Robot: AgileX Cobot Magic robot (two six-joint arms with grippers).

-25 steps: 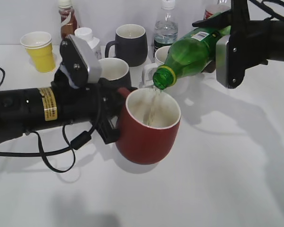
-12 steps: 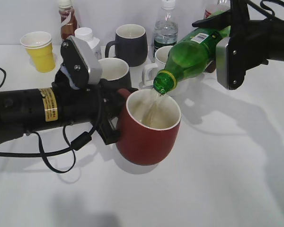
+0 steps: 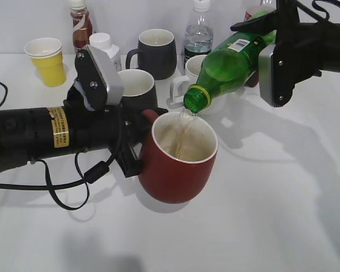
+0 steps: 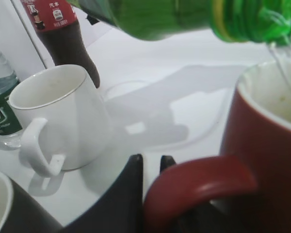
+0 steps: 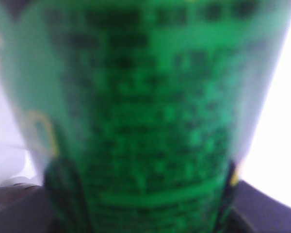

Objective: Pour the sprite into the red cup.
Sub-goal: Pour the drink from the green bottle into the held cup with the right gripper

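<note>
The red cup (image 3: 178, 170) is held above the white table (image 3: 260, 226) at centre, with clear liquid inside it. My left gripper (image 3: 137, 144) is shut on its handle (image 4: 199, 182). My right gripper (image 3: 272, 34) is shut on the sprite (image 3: 232, 62), a green bottle tilted neck-down to the left. The bottle's open mouth (image 3: 194, 102) hangs just above the cup's rim, and a thin stream falls into the cup. In the right wrist view the bottle's green label (image 5: 145, 121) fills the frame. In the left wrist view the bottle neck (image 4: 242, 19) is above the cup (image 4: 266, 145).
Behind the cup stand a white mug (image 3: 188, 79), two black mugs (image 3: 156, 52) (image 3: 137, 86), a water bottle (image 3: 198, 31), a cola bottle (image 3: 80, 22), a white jar (image 3: 105, 45) and a yellow paper cup (image 3: 46, 59). A cable (image 3: 68, 187) loops under my left arm.
The bottle has barely moved. The stream keeps running and the liquid in the cup stands higher. The cup has shifted slightly down and right.
</note>
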